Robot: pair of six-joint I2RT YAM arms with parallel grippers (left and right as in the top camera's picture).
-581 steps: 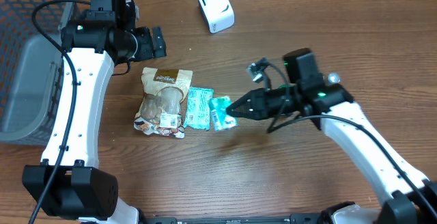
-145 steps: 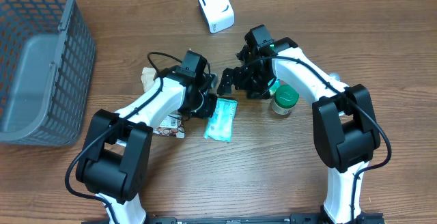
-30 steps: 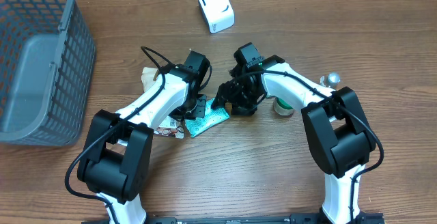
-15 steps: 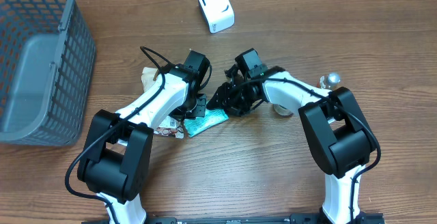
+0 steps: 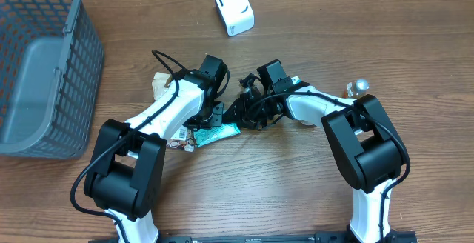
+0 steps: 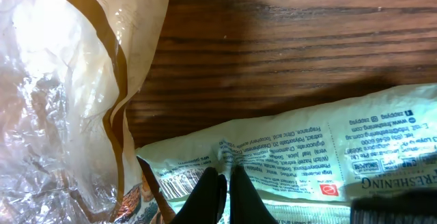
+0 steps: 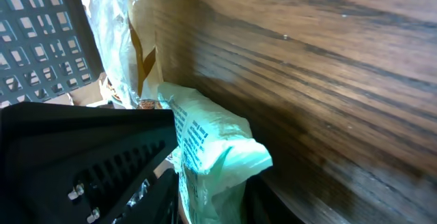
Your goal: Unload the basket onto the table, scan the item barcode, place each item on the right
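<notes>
low over the table (image 5: 281, 198), the left gripper (image 6: 220, 183) is pressed together on the film of the teal packet (image 6: 307, 149), while the right gripper (image 7: 212, 197) is part open around its puffed end (a barcode faces up). the packet lies flat, well apart from the white scanner (image 5: 234, 9); lifting and scanning look undone.

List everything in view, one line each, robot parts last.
grey plastic mesh basket: one, grey, far left.
white box-shaped barcode scanner: one, white, top centre.
mint-green printed plastic packet: one, green, centre, between the grippers.
brown-and-clear plastic snack bag: one, brown and clear, left of the packet.
small silvery round object: one, silver, right side.
brown wooden table: one, brown, under everything.
left gripper: one, black, pinched shut on the packet.
right gripper: one, black, part open around the packet's end.
</notes>
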